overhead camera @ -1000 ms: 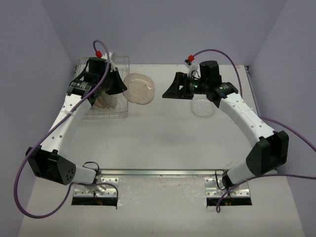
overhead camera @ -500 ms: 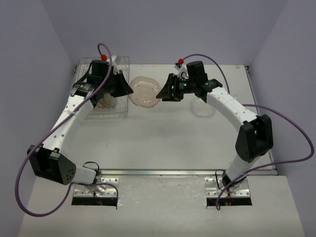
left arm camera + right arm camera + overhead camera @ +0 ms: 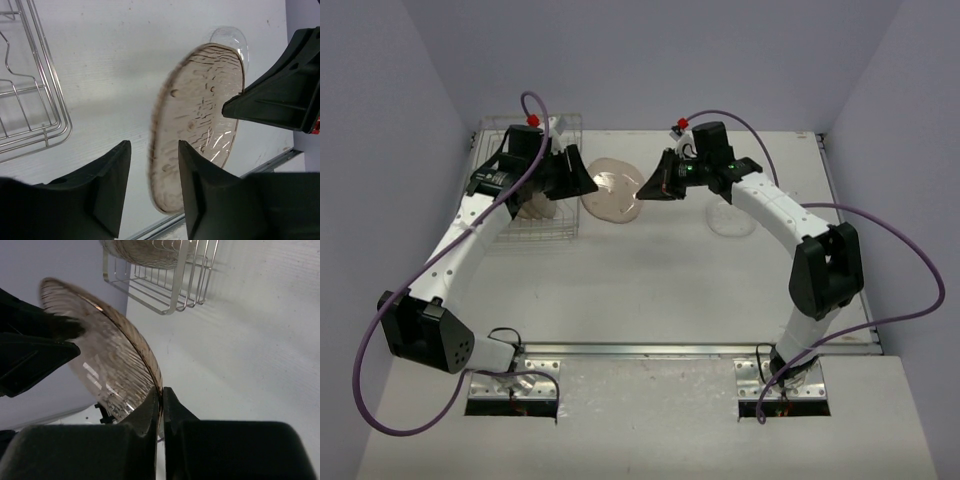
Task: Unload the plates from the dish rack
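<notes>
right gripper (image 3: 160, 391) pinched tight on held plate (image 3: 610, 195) rim. left gripper (image 3: 154, 144) fingers apart, rim in the gap, contact unclear. held plate tilted mid-air at 3 o'clock of dish rack (image 3: 548, 228) -- racked plate (image 3: 533, 208) inside

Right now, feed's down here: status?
Left gripper open, astride held plate rim. Right gripper shut on it. Second plate in dish rack. No obstruction seen.

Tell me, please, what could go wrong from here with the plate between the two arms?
The right end effector pinches the plate only at its thin rim, while the left end effector looks open around it, so the plate may pivot or slip out. The two end effectors sit very close, so they might clip each other when parting.
</notes>
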